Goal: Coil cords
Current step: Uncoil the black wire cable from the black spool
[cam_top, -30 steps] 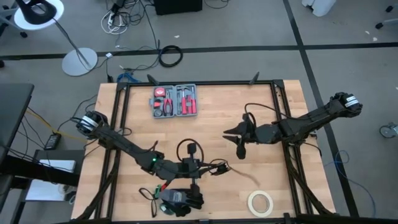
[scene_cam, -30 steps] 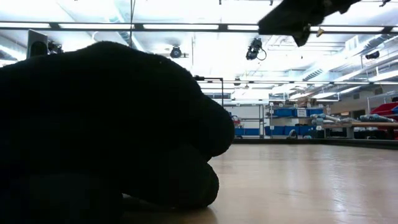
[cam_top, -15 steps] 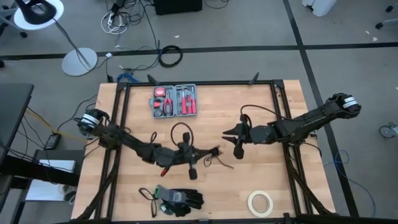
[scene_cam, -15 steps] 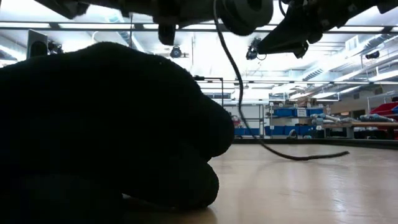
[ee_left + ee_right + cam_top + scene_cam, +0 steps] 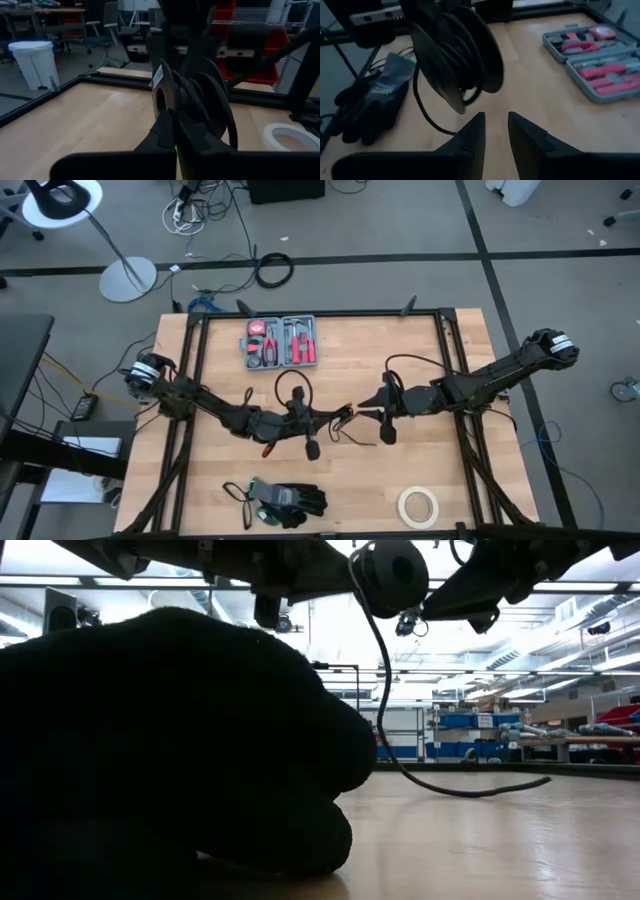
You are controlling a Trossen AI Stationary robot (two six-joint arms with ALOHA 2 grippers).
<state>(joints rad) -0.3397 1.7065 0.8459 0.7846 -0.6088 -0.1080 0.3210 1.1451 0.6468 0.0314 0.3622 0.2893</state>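
The thin black cord is wound on a flat two-disc spool (image 5: 192, 97), held up over the table's middle; it also shows in the low view (image 5: 395, 570) and the right wrist view (image 5: 455, 55). Its loose tail (image 5: 470, 792) hangs down, and the tail's end is just above the table. My left gripper (image 5: 338, 418) is shut on the spool. My right gripper (image 5: 362, 410) is open and empty, slanting down, just to the right of the spool and pointing at it (image 5: 496, 131). My left gripper pinches the rim of the spool's near disc (image 5: 165, 112) between its two fingers, coming level from the table's left. The spool stands on edge, lifted clear of the table. The cord's tail hangs slack below it to just above the tabletop.
Black gloves (image 5: 290, 500) lie near the front edge and fill the low view's left (image 5: 170, 740). A grey tool case (image 5: 281, 342) lies open at the far side. A roll of tape (image 5: 419, 505) lies at the front right. A black frame runs along the table's edges.
My left gripper has come down and gone toward the table's far edge, away from the gloves, carrying the spool clear of the table; the tail now hangs above the tabletop. My right gripper has come a little nearer to the spool.
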